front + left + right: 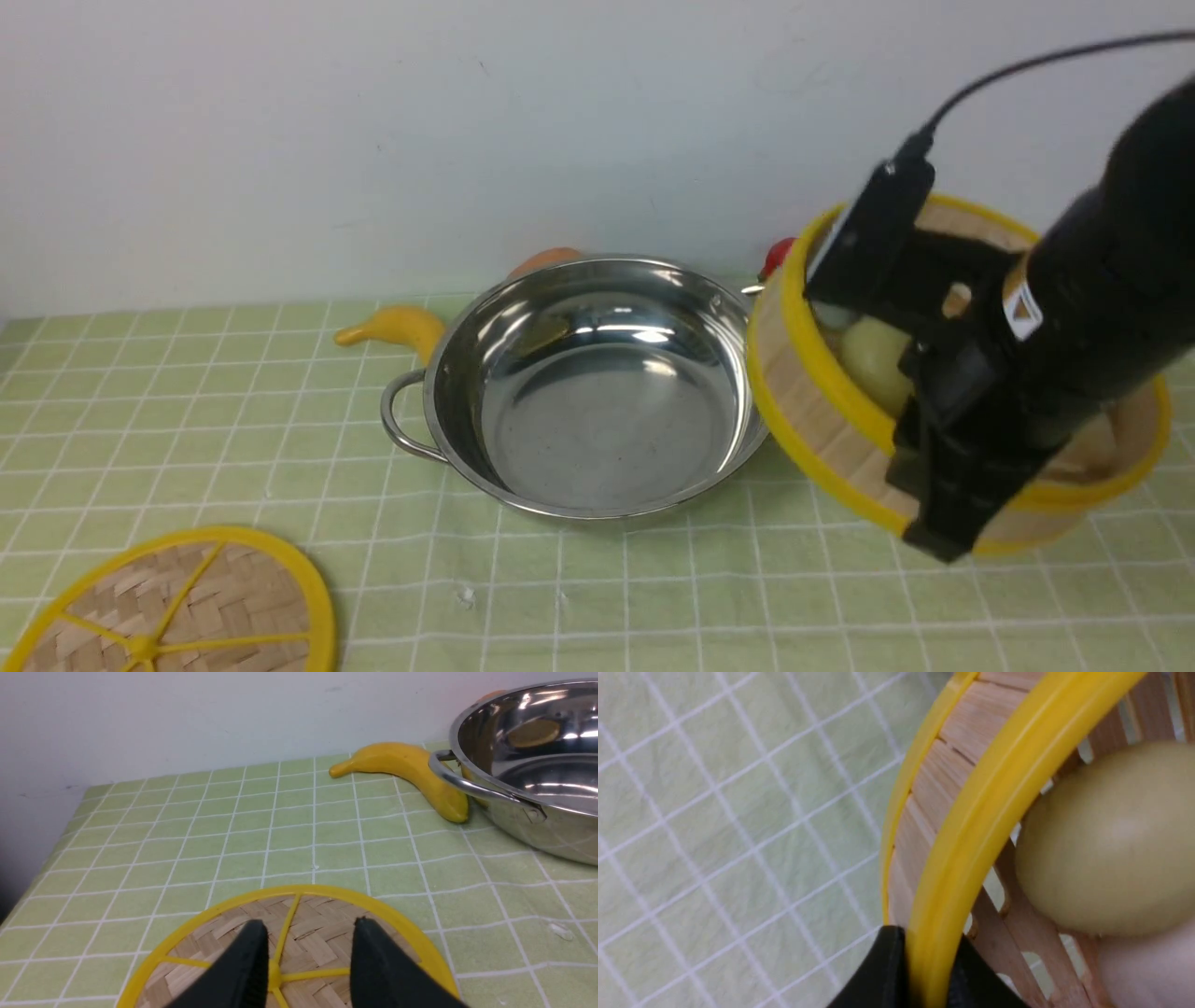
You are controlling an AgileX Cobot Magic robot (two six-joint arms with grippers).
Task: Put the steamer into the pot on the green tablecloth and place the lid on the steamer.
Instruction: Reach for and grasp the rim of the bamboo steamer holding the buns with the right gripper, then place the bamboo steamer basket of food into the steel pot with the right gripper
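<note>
The steamer (803, 392), a bamboo basket with a yellow rim, is held tilted just right of the pot (597, 411), above the green tablecloth (233, 420). A pale green bun (873, 359) lies inside it. My right gripper (934, 523) is shut on the steamer's near rim; in the right wrist view the black fingers (889, 970) pinch the yellow rim of the steamer (966, 826), one inside and one outside. The shiny pot holds nothing. The lid (187, 607) lies flat at the front left. My left gripper (308, 926) hovers part open in front of the lid (327, 914), short of its hub.
A yellow banana (397, 327) lies against the pot's far left side, by its loop handle (401, 420). An orange object (546, 261) and a red one (777, 254) peek out behind the pot and steamer. A white wall closes the back.
</note>
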